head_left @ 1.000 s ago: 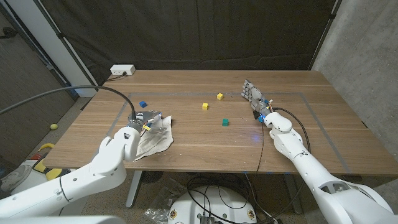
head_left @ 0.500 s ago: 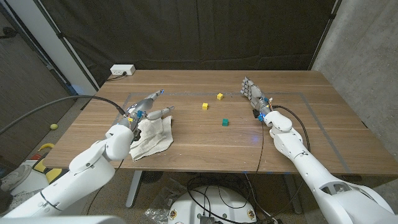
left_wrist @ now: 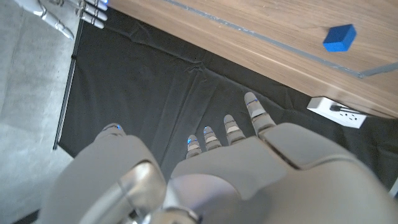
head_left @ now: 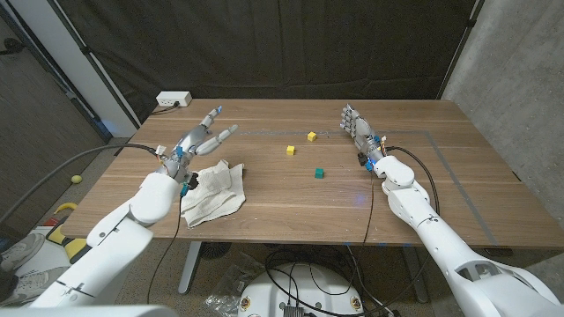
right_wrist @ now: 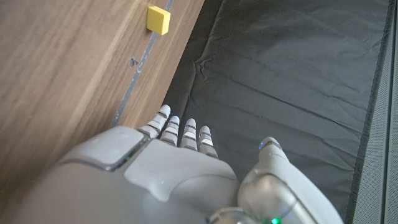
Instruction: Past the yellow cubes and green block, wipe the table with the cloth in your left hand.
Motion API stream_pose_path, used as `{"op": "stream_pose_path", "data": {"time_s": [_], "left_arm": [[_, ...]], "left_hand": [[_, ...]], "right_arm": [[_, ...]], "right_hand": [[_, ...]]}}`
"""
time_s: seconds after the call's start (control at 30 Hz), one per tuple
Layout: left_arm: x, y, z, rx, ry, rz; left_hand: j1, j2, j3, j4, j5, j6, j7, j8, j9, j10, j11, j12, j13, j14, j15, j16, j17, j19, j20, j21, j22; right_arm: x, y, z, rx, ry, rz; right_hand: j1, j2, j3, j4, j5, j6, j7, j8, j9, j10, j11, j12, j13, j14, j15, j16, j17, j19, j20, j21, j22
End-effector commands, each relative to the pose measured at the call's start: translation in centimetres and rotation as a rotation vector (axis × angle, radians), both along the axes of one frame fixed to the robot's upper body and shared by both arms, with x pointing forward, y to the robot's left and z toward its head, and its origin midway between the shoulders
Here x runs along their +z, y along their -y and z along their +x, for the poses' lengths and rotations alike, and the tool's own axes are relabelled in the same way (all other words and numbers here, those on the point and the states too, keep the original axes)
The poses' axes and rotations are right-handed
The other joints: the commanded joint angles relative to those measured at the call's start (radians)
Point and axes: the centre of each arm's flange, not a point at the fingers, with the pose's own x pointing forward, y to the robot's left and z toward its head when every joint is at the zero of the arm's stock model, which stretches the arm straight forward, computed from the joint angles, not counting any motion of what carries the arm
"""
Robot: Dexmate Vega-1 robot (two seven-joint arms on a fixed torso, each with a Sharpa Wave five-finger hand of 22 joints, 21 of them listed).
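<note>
The crumpled white cloth (head_left: 212,192) lies loose on the wooden table (head_left: 291,207) at the near left. My left hand (head_left: 197,138) hovers just beyond it, fingers spread and holding nothing; in the left wrist view this hand (left_wrist: 236,165) points past the table's far edge. Two yellow cubes (head_left: 290,150) (head_left: 311,136) and the green block (head_left: 319,173) sit mid-table, right of the cloth. My right hand (head_left: 357,132) stands upright and open at the far right of the cubes. One yellow cube (right_wrist: 158,19) lies ahead of it (right_wrist: 180,168) in the right wrist view.
A blue cube (left_wrist: 339,37) sits on the table ahead of my left hand. A white power strip (head_left: 174,99) rests at the table's far left corner. A taped line (head_left: 414,134) marks a rectangle on the tabletop. A black curtain hangs behind the table.
My left hand has let go of the cloth, risen and moved toward the far left with its fingers opened. The cloth stays on the table. The right arm has barely moved.
</note>
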Motion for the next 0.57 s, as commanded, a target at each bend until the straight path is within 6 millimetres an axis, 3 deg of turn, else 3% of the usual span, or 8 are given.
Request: {"op": "stream_pose_path", "data": {"time_s": [0.03,0.33,0.57], "left_arm": [[0.7,-1.2,2.4,-0.187,0.015,-0.174],[0.7,-1.5,6.1,-0.283,-0.045,-0.194],[0.3,-0.8,8.4,-0.313,-0.094,-0.203]], "left_hand": [[-0.025,0.0,-0.017,0.003,0.008,-0.023,-0.001,0.001,-0.001,-0.021,-0.001,-0.002,-0.002,-0.031,-0.001,-0.001,-0.003,-0.03,-0.015,-0.016,0.004],[-0.054,0.004,-0.032,0.003,0.012,-0.034,-0.001,0.002,-0.003,-0.025,-0.001,0.003,-0.006,-0.049,-0.019,0.0,-0.007,-0.056,-0.051,-0.034,0.004],[-0.063,0.006,-0.038,0.002,0.015,-0.042,-0.001,0.001,-0.004,-0.038,0.004,0.0,-0.007,-0.055,-0.019,0.001,-0.009,-0.066,-0.059,-0.041,0.005]], "right_arm": [[1.0,0.4,-1.1,-0.056,0.049,-0.009],[1.5,1.0,-2.3,-0.143,0.071,-0.016],[0.5,1.7,-3.1,-0.178,0.054,-0.005]], "right_hand": [[-0.016,-0.009,-0.013,0.004,0.008,0.008,-0.013,0.008,0.002,0.013,0.001,0.009,0.002,0.001,-0.003,0.003,0.002,-0.01,0.003,-0.008,0.006],[-0.037,-0.032,-0.033,0.008,0.015,0.029,-0.015,0.012,0.002,0.047,0.001,0.019,0.001,0.001,-0.033,0.0,0.0,-0.039,0.001,-0.03,0.006],[-0.036,-0.03,-0.034,0.007,0.018,0.031,-0.016,0.011,0.002,0.049,0.0,0.019,0.001,0.0,-0.05,-0.002,-0.002,-0.033,0.0,-0.031,0.006]]}}
